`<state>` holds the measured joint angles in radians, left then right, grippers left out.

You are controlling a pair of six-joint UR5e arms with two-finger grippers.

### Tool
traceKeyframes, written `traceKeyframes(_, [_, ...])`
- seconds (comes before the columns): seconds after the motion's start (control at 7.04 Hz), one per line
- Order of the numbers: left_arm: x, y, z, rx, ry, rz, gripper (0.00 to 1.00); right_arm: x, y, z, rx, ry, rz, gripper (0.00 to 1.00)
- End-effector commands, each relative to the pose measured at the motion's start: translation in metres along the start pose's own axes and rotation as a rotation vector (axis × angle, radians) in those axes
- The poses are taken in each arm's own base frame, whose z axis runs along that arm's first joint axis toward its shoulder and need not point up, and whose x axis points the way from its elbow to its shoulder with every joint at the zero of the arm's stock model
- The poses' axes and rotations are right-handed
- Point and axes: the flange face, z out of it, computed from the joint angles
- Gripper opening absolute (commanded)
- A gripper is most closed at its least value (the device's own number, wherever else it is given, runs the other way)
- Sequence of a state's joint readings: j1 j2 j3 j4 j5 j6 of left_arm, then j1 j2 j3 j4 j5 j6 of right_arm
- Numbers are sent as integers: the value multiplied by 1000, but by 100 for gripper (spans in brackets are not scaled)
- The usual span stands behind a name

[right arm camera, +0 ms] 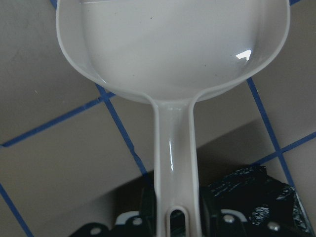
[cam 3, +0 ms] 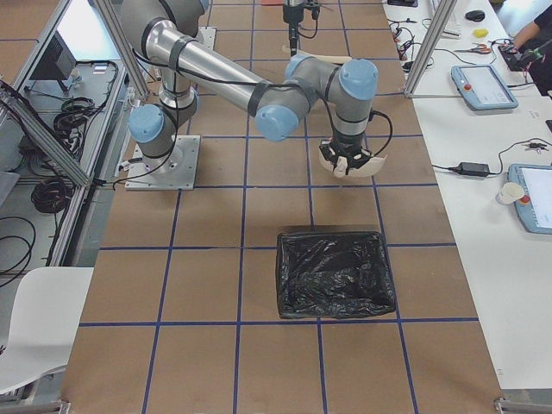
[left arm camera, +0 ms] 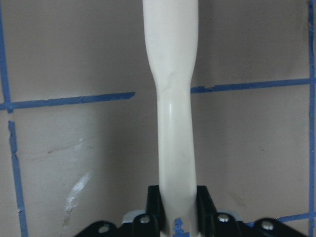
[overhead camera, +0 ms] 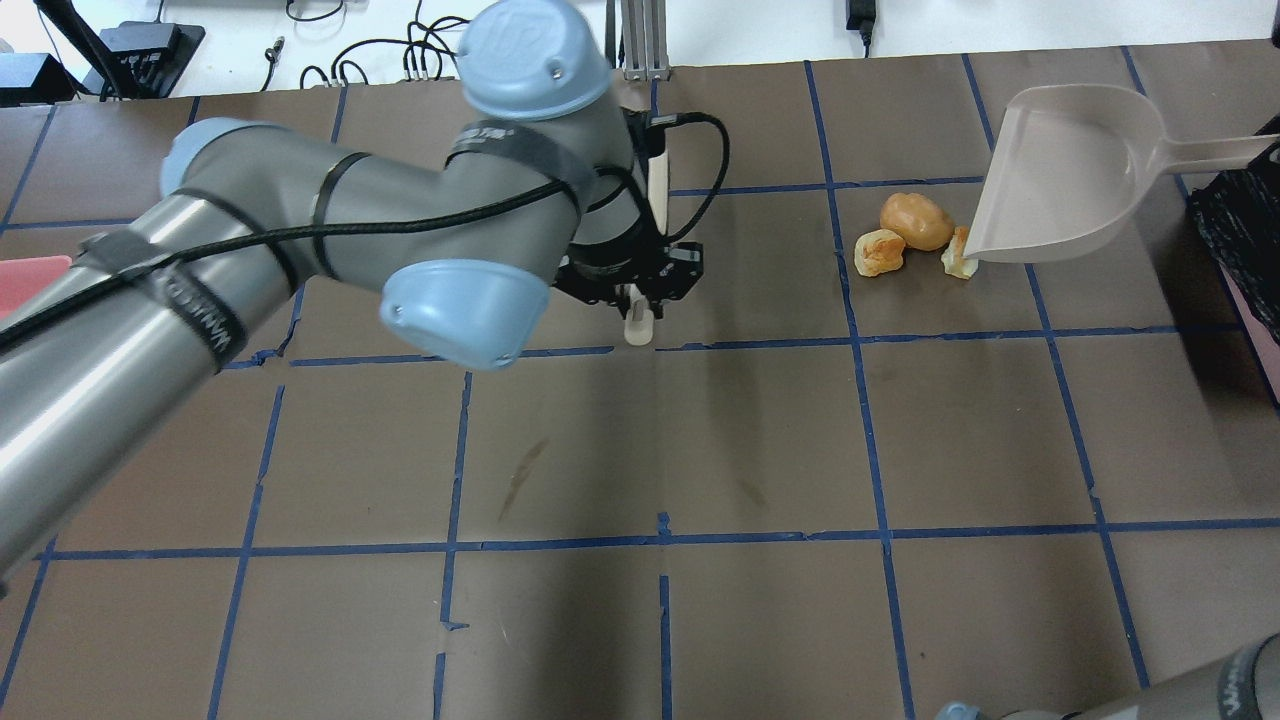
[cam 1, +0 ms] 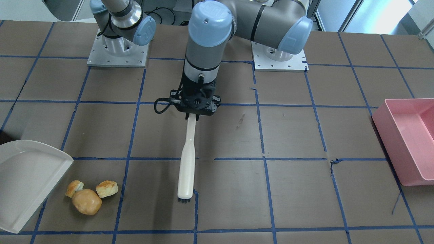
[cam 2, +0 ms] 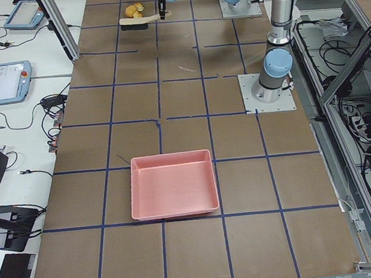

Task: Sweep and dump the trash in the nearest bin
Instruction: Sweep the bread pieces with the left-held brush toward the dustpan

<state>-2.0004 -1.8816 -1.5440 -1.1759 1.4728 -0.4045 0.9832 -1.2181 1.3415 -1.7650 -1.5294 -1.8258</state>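
The trash lies together on the brown table: a round golden lump (cam 1: pixel 86 201) and two toasted chunks (cam 1: pixel 106 188) (cam 1: pixel 74 188). In the overhead view the lump (overhead camera: pixel 916 220) sits between the chunks. My left gripper (cam 1: pixel 196 113) is shut on the cream handle of a brush (cam 1: pixel 187 162), whose bristles are held above the table about one grid square from the trash. The wrist view shows the handle (left arm camera: pixel 175 123) clamped between the fingers. My right gripper (right arm camera: pixel 175 222) is shut on the handle of a pale dustpan (cam 1: pixel 23 183), tilted, with its lip right beside the trash.
A bin lined with a black bag (cam 3: pixel 335 273) stands close to the right arm and dustpan, and also shows at the overhead view's right edge (overhead camera: pixel 1235 225). A pink bin (cam 1: pixel 410 139) stands at the table's far end on my left. Blue tape lines grid the table.
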Motion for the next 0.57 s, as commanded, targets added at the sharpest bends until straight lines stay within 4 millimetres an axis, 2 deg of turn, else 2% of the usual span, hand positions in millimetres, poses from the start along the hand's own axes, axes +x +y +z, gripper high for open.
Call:
traceKeyframes(0.0, [64, -37, 30, 16, 13, -30, 2, 39, 39, 44, 67, -5, -112, 0])
traceKeyframes(0.14, [97, -42, 53, 23, -8, -27, 2, 51, 41, 84, 123, -39, -172, 0])
traceKeyframes(0.28, [115, -40, 75, 9, -18, -29, 2, 53, 42, 101, 141, -50, -293, 0])
traceKeyframes(0.43, [125, -38, 88, 23, -3, -53, 2, 55, 45, 117, 144, -73, -348, 0])
